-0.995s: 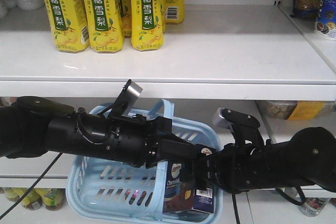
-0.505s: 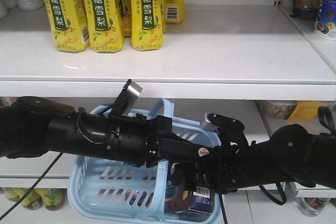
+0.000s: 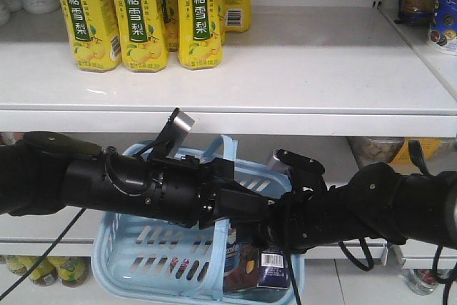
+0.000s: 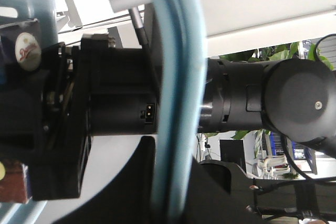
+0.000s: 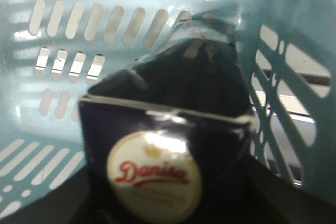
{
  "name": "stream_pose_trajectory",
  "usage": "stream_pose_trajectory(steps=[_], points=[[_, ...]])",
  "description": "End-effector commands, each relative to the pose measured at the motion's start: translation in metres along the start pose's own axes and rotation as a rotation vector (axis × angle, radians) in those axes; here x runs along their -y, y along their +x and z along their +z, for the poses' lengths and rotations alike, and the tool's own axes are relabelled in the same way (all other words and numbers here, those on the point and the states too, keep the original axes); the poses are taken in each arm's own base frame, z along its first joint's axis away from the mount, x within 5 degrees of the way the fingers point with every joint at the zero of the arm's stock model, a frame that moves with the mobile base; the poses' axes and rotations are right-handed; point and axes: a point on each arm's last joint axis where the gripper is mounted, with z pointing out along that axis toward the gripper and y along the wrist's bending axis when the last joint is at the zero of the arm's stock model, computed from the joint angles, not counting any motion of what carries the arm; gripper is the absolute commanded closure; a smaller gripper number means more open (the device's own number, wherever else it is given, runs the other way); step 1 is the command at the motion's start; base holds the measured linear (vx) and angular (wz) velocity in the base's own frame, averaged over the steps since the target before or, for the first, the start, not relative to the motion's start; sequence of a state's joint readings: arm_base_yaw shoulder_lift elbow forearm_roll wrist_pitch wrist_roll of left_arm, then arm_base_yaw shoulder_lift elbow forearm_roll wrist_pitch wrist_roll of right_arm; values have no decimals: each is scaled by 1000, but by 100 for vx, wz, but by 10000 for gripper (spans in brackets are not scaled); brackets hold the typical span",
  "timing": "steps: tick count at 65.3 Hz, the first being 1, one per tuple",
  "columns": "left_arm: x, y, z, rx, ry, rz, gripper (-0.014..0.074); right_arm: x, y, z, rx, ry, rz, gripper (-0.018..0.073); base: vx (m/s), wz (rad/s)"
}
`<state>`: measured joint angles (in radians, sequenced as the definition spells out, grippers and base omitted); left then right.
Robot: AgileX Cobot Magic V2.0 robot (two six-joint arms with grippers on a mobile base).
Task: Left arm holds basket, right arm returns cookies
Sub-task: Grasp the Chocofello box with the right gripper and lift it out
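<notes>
Hanging in the air in front of the lower shelf, the basket [image 3: 150, 248] is carried by the left arm [image 3: 136, 191]. I judge the left gripper [image 3: 244, 206] is clamped on the swing handle [image 4: 173, 77]. The basket has no other support, and in the left wrist view the handle passes very near the camera. The reason for this hold seems clear: the basket stays steady and open on top, so the other arm can work inside it.

The right arm [image 3: 378, 205] comes from the right side and goes down into the basket, crossing just under the left one. The right gripper [image 4: 31, 124] is at the cookies [image 3: 260, 266], which stand upright in the right front corner of the basket. In the right wrist view the box fills the lower middle of the picture, with its round white-red logo [image 5: 155, 177] facing the camera. I cannot tell if the jaws are wide or already pressing the box, because no view shows the fingers well. The box is not yet lifted out.

Counting: one basket, one cookie box, two arms. On the upper shelf [image 3: 300, 62] there are three yellow drink cartons [image 3: 136, 12] in the front row and at least two more behind them. The right part of that shelf is bare white board, probably the place for the box.
</notes>
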<state>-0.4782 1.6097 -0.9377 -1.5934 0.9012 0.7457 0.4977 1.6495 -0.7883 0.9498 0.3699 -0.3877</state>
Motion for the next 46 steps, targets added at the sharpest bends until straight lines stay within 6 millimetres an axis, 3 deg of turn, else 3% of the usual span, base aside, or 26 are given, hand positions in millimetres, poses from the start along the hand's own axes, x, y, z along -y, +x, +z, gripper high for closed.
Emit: stream_pose_trajectory(steps=[1, 8, 22, 46], points=[[19, -12, -10, 107, 41, 33, 603, -4, -11, -9, 74, -6, -13, 288, 0, 0], [19, -12, -10, 107, 41, 33, 603, -4, -11, -9, 73, -6, -10, 333, 0, 0], [19, -12, -10, 107, 41, 33, 603, -4, -10, -10, 70, -7, 6, 334, 0, 0], [19, -12, -10, 107, 41, 33, 603, -15, -15, -38, 154, -42, -32, 333, 0, 0]])
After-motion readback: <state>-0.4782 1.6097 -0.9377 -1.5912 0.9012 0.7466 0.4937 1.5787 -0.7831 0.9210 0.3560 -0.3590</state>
